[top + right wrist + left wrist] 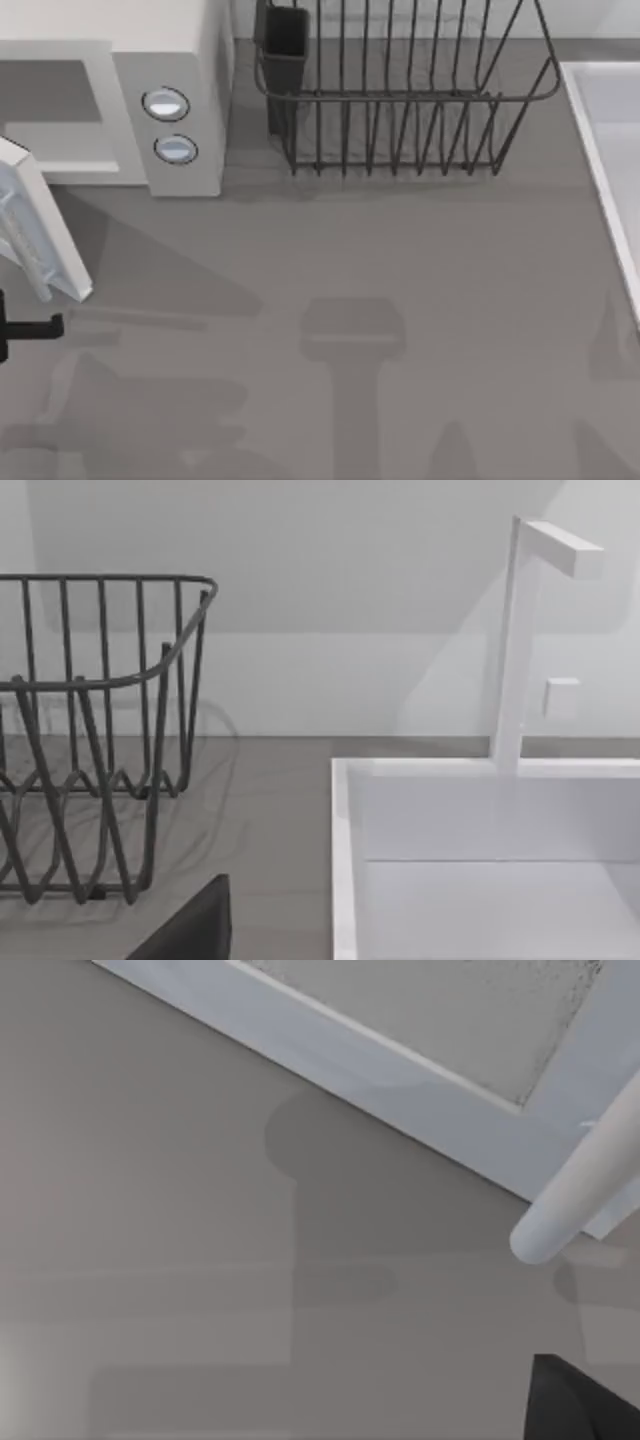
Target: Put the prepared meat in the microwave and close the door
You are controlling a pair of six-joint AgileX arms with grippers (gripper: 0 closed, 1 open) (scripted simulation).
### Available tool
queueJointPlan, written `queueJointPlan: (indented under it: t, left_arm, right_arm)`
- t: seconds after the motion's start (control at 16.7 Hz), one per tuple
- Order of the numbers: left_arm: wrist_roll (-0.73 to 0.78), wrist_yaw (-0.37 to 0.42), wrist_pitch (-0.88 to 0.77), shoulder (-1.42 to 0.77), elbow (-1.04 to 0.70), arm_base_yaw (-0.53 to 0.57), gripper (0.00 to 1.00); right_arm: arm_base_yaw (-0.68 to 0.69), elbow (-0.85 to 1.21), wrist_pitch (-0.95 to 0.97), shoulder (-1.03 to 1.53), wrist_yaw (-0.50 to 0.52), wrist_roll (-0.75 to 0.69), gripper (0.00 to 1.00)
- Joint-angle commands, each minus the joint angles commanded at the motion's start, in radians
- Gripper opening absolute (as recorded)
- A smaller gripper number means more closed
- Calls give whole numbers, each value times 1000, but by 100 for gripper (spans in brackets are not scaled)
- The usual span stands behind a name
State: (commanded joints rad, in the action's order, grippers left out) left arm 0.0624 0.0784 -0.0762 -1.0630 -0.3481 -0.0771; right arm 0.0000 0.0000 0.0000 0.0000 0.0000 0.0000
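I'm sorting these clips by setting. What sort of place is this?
Most likely a rendered kitchen counter: a white microwave with its door swung open, a dark wire dish rack, and a white sink with a tap.

Grey table bears microwave and dish rack.

This is looking like a rendered kitchen counter. A white microwave is sitting at the back left of the grey worktop, its door hanging open just beyond the left gripper at the left edge. A dark wire dish rack is standing farther back and to that gripper's right. Ahead of the right wrist camera, a white sink basin with a squared white tap is sitting beside the rack, against a plain pale wall.
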Motion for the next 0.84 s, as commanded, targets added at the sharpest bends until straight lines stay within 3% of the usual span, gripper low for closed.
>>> queueJointPlan:
  t: [0.6, 0.84]
  left_arm:
    - [-19, -21, 167, -437, -245, 30, 0]
    - [-22, -24, 207, -505, -299, 40, 0]
  right_arm:
    - [0, 0, 0, 0, 0, 0, 100]
    - [0, 0, 0, 0, 0, 0, 100]
